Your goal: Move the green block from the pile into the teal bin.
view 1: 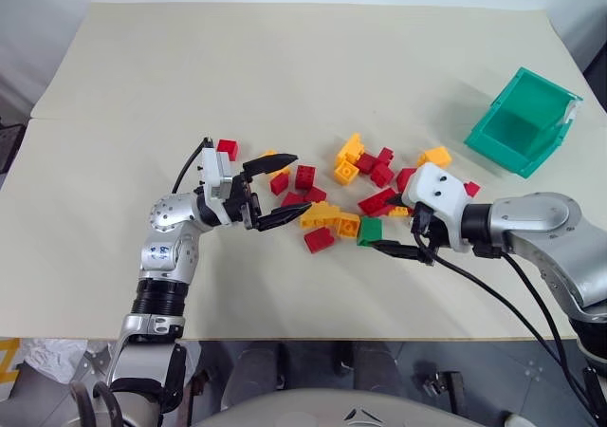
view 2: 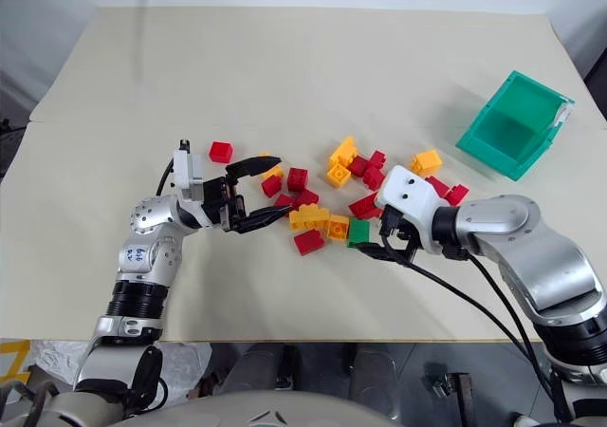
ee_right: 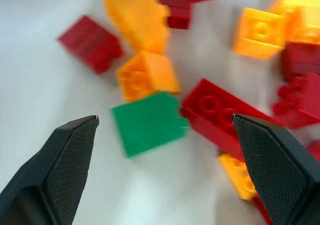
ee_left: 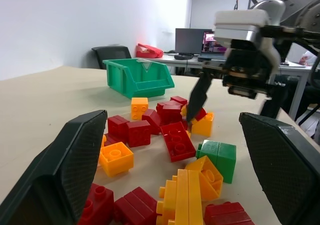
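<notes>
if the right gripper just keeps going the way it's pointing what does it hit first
Most likely the green block. In the right wrist view it lies straight ahead between the open fingers of the right gripper, at the near edge of the pile, with a red brick right beside it. Depth is hard to judge.

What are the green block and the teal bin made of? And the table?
The green block looks like hard, smooth plastic: even colour, crisp edges, like the studded bricks around it. The teal bin seems to be moulded plastic too, with thin slanted walls and a slight sheen. The table has a matte, pale beige top; whether that is laminate, painted wood or a cover, I can't tell.
</notes>
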`<state>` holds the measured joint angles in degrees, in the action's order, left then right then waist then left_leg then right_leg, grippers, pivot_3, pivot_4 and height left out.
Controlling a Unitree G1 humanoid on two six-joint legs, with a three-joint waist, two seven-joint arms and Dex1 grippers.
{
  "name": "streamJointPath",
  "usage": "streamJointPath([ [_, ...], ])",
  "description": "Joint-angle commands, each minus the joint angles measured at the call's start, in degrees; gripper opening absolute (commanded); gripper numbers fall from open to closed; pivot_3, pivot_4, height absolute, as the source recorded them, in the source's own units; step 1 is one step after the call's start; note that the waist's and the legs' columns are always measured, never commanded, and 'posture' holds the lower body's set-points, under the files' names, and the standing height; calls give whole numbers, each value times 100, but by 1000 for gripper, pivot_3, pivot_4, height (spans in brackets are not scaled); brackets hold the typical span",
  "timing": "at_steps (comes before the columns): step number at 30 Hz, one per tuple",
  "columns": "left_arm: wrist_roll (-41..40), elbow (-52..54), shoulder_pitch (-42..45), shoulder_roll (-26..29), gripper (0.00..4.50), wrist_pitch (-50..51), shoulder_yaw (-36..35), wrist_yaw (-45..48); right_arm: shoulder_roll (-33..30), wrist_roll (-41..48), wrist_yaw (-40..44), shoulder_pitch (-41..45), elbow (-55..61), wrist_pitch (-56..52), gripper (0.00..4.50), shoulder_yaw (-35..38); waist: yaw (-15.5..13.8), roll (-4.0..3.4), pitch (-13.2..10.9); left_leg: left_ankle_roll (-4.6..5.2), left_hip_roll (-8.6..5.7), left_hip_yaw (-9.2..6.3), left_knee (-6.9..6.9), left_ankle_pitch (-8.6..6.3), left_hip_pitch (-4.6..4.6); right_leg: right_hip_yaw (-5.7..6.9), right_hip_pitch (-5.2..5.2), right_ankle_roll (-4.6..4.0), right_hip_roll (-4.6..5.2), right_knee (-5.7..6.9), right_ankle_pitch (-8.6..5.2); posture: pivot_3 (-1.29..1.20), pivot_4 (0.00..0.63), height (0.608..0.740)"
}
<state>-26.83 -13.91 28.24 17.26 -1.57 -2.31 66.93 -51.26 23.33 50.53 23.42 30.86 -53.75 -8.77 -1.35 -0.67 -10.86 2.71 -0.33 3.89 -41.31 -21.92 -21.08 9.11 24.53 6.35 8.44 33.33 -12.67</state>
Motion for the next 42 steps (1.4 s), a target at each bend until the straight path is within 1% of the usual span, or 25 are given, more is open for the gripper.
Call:
streamJointPath([
  [1,-92,139,26,22,4500,-34,-57,-10,-3,-75,146,172,-69,154,4477,-274,-2,0,0,0,0,0,0,0,-1,0,0,0,0,0,0,0,150,740],
  [5,-87,120,46,28,4500,-50,-64,-9,-54,-183,371,316,-276,292,4477,-624,-3,0,0,0,-1,0,-1,0,-1,0,0,0,0,0,0,0,150,740],
  [8,-87,133,38,38,4500,-52,-71,-15,-49,-237,468,352,-364,384,4477,-717,-1,0,0,0,-1,0,-1,0,0,1,0,0,0,-1,0,0,150,740],
  [12,-102,251,-84,74,4500,-39,-95,-51,90,-498,540,511,-700,516,4477,-1088,5,1,1,0,0,1,-2,0,2,0,-1,0,0,1,0,0,150,740],
  [17,-120,271,-113,112,4500,-27,-93,-42,198,-635,580,584,-883,580,4477,-1193,9,1,1,-1,1,1,-2,0,4,1,-3,0,0,2,0,0,150,740],
  [18,-122,274,-116,122,4500,-21,-94,-36,213,-665,588,588,-908,597,4107,-1204,9,1,1,0,1,1,-2,0,4,1,-3,0,0,2,0,0,150,740],
  [20,-129,269,-116,139,4500,-17,-96,-32,238,-713,593,588,-934,634,3629,-1200,8,1,1,0,1,1,-2,0,4,1,-3,-1,0,1,0,0,150,740],
  [23,-131,234,-95,161,4500,-38,-108,-31,300,-699,580,616,-891,607,2621,-1074,7,1,1,-1,1,1,-1,0,3,1,-3,0,0,1,0,0,150,740],
  [24,-132,234,-96,163,4500,-38,-107,-33,314,-688,572,619,-869,589,2465,-1025,7,1,1,0,1,1,-1,0,3,1,-3,0,0,1,0,0,150,740],
  [29,-126,262,-120,151,4500,-49,-93,-41,286,-610,532,544,-672,539,2442,-775,7,1,1,-1,1,1,-1,0,2,1,-2,0,-1,1,0,0,150,740],
  [31,-131,282,-132,148,4500,-43,-87,-38,282,-454,495,500,-521,474,2442,-508,5,1,1,-1,1,1,-1,0,2,1,-2,-1,0,1,0,0,150,740],
  [34,-134,306,-96,163,4500,11,-26,34,258,116,307,398,-130,66,2442,586,-13,0,0,0,0,-2,-2,0,-3,2,-1,0,1,0,0,0,150,740],
  [36,-130,344,-20,163,4500,92,46,77,204,308,76,313,-16,-199,2442,1293,-21,0,0,0,0,-3,-3,0,-4,3,-1,-1,2,0,0,0,150,740],
  [39,-78,366,105,130,4500,175,170,121,43,180,-249,177,-129,-241,2442,1862,-29,1,0,0,-1,-5,-3,0,-4,3,-2,-1,3,-1,1,0,150,740],
  [42,82,276,381,-3,4500,184,365,58,-143,-323,-732,134,-732,180,2442,2251,-33,1,0,0,-2,-3,-3,-1,-5,3,-2,-1,3,0,1,0,150,740],
])
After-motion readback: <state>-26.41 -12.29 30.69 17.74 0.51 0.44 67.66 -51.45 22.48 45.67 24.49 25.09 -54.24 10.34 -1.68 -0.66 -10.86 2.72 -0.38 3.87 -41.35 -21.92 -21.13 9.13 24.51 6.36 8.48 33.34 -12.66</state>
